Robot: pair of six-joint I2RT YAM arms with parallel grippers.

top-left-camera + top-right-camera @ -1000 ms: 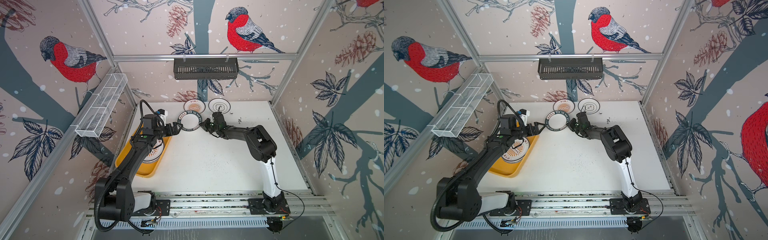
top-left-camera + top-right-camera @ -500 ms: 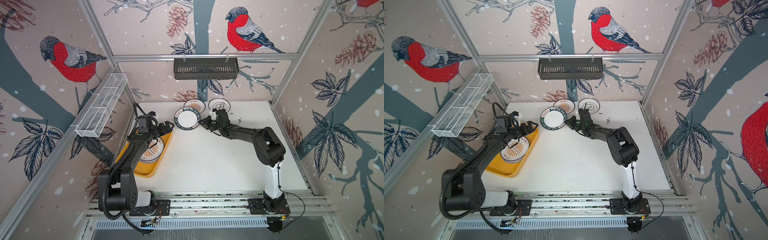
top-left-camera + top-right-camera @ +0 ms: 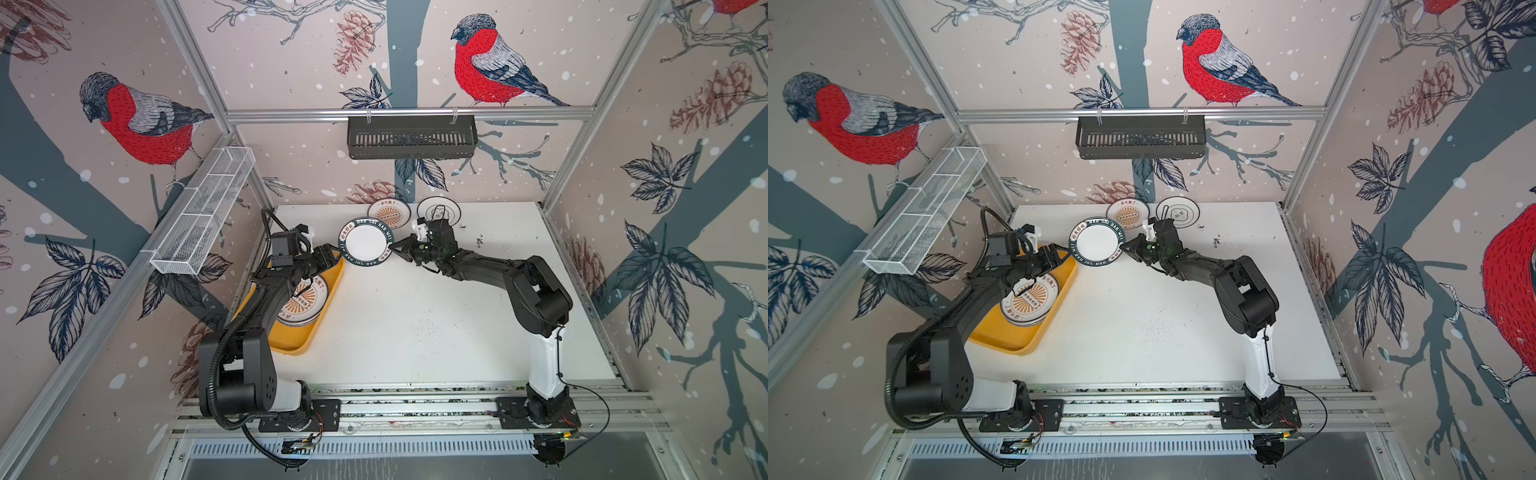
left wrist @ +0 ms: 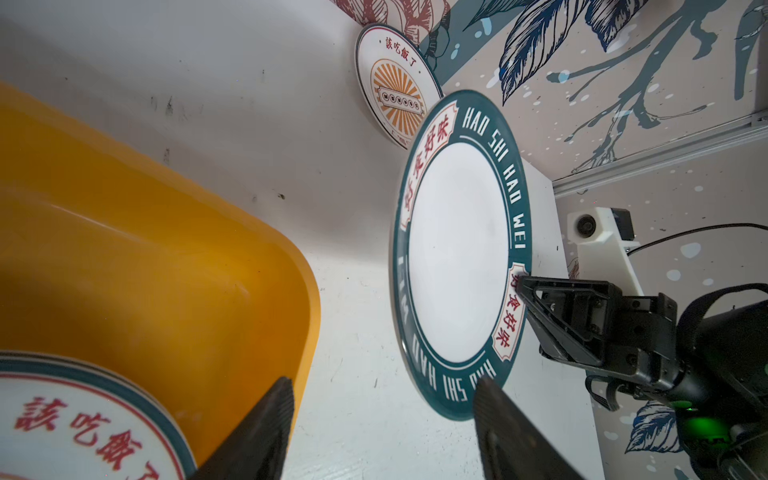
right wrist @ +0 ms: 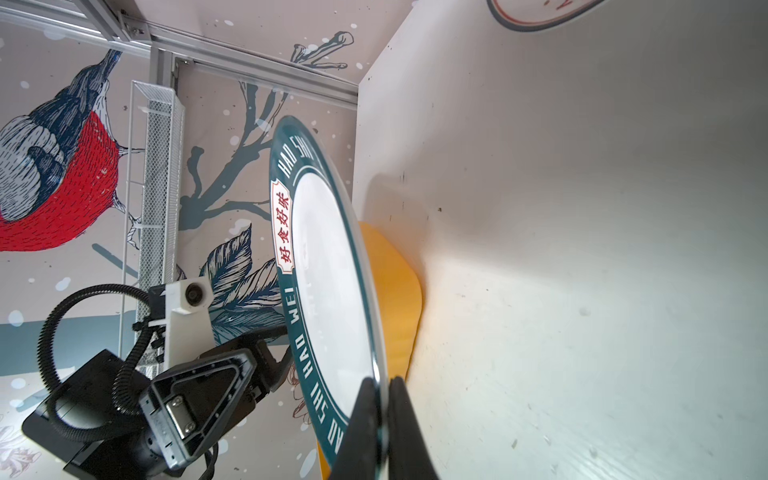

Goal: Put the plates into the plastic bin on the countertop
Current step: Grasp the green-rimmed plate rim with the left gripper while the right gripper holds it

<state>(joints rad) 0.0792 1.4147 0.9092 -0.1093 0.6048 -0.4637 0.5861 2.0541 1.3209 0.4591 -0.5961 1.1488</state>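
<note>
Countertop (image 3: 415,324) handover: right gripper (image 3: 392,248) pinches green-rimmed plate (image 3: 365,247); left gripper (image 3: 334,254), jaws spread at opposite rim, should clamp next, then carry to plastic bin (image 3: 297,344).

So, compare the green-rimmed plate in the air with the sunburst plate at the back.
The green-rimmed plate has a lettered dark green rim and plain white centre; the sunburst plate has an orange centre. The right gripper holds the green-rimmed plate by its rim above the countertop; the sunburst plate lies on it, untouched. Both are round, white and outside the plastic bin.
</note>
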